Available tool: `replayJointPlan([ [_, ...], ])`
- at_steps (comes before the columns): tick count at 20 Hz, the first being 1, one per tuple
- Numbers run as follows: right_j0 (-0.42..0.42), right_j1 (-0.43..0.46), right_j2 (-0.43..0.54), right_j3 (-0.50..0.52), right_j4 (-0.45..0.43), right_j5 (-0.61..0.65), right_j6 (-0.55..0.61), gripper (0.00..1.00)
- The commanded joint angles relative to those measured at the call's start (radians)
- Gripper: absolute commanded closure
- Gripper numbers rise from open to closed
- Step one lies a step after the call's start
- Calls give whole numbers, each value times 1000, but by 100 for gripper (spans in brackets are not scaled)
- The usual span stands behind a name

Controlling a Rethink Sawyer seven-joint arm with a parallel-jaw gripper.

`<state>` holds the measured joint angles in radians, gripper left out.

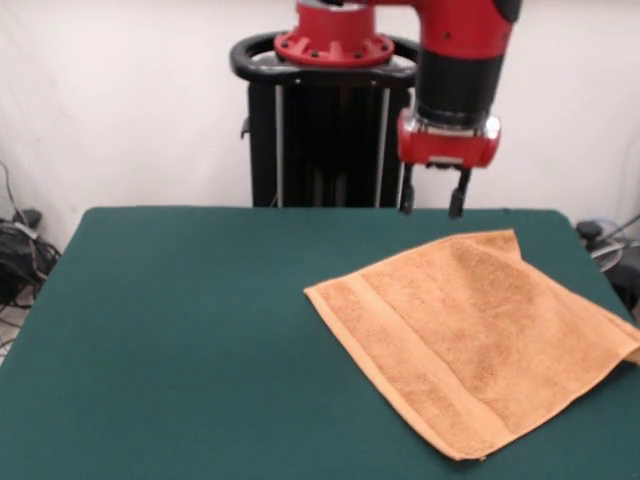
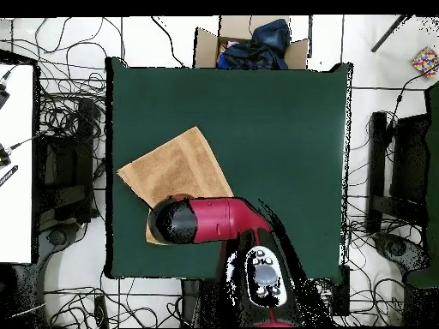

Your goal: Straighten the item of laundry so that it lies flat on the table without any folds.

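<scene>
Gripper (image 1: 433, 195) fingers are seen spread apart and empty, hung above the far edge of the table (image 1: 180, 320), just over the far corner of the towel (image 1: 470, 340) without touching it. The orange-tan towel is laid skewed on the green top at the front view's right side (one corner is just inside the table's right edge), and a woven band is shown along its near-left border. Behind the table the black pedestal (image 1: 325, 140) is seen.

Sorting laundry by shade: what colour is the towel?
Light orange-tan towel, plain terry with a flat woven band; clearest in the front view.
</scene>
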<state>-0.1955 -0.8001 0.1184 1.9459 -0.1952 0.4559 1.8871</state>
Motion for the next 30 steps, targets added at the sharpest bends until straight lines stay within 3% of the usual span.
replayJointPlan([
  [1,-4,176,89,-221,-53,46,-45,0],
  [11,50,250,104,-459,-28,220,-53,0],
  [15,63,249,101,-480,-26,238,-41,0],
  [30,-115,113,144,-256,-81,191,-164,0],
])
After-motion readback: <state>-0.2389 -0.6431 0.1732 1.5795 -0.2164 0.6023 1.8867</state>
